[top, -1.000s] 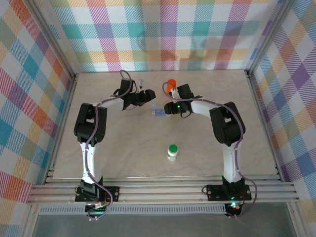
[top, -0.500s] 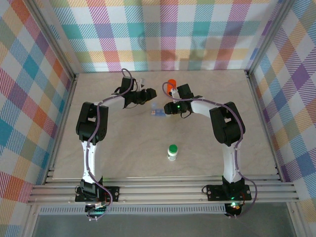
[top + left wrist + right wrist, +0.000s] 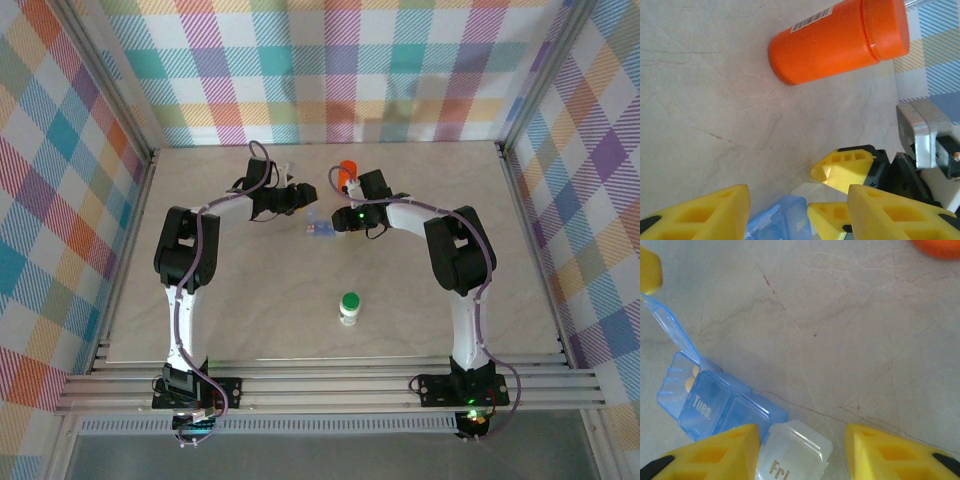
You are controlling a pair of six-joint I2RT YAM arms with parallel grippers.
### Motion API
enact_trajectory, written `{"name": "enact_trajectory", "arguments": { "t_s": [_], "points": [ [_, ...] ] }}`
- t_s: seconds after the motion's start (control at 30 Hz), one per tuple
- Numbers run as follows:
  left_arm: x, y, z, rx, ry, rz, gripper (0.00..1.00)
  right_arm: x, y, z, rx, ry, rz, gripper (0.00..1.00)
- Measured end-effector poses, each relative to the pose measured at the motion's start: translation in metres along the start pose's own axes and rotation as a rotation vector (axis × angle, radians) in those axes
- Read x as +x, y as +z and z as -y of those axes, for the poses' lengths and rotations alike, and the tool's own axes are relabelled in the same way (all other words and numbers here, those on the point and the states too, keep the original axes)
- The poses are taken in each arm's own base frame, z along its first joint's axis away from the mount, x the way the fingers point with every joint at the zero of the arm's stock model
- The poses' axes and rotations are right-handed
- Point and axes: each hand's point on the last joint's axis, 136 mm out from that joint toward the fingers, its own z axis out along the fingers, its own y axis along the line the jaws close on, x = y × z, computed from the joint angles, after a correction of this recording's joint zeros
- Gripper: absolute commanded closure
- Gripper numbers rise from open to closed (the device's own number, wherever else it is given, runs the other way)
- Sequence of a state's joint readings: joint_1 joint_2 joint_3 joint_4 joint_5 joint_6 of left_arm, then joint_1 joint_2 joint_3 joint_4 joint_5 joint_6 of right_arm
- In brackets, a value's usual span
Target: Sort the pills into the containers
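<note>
Nearest stands a white plastic bottle with a round green cap (image 3: 349,306), alone on the beige, marble-veined tabletop (image 3: 250,300). Farther back, at mid-table, lies the flat translucent pale-blue pill-box strip (image 3: 715,400). One of its lids reads "Tues.", and a clear, rounded-square compartment (image 3: 795,455) beside it reads "Fri". The end compartment's thin lid (image 3: 672,327) is raised, with orange pills (image 3: 690,385) inside. The right gripper (image 3: 802,440) straddles the "Fri" compartment with its ribbed yellow jaws apart; whether they pinch it I cannot tell. The left gripper (image 3: 797,197), at the strip's far-left end, is about half open, grasping nothing. Farthest is a smooth orange cylindrical bottle (image 3: 840,40) bearing a white barcode label (image 3: 812,20).
</note>
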State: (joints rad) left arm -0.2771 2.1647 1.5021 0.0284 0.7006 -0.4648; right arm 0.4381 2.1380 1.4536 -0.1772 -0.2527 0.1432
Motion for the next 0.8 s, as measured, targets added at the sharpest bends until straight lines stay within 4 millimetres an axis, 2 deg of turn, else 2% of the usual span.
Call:
{"name": "enact_trajectory", "arguments": {
  "t_s": [0.2, 0.5, 0.8],
  "points": [
    [0.003, 0.0, -0.002, -0.009, 0.012, -0.009, 0.46, 0.0, 0.0, 0.0, 0.001, 0.001, -0.004, 0.52],
    [0.008, -0.004, 0.005, 0.016, 0.041, -0.025, 0.46, 0.0, 0.001, 0.0, 0.003, 0.01, -0.017, 0.51],
    [0.043, -0.008, 0.025, 0.068, 0.053, -0.108, 0.47, -0.001, 0.002, 0.001, 0.005, 0.027, -0.025, 0.51]
  ]
}}
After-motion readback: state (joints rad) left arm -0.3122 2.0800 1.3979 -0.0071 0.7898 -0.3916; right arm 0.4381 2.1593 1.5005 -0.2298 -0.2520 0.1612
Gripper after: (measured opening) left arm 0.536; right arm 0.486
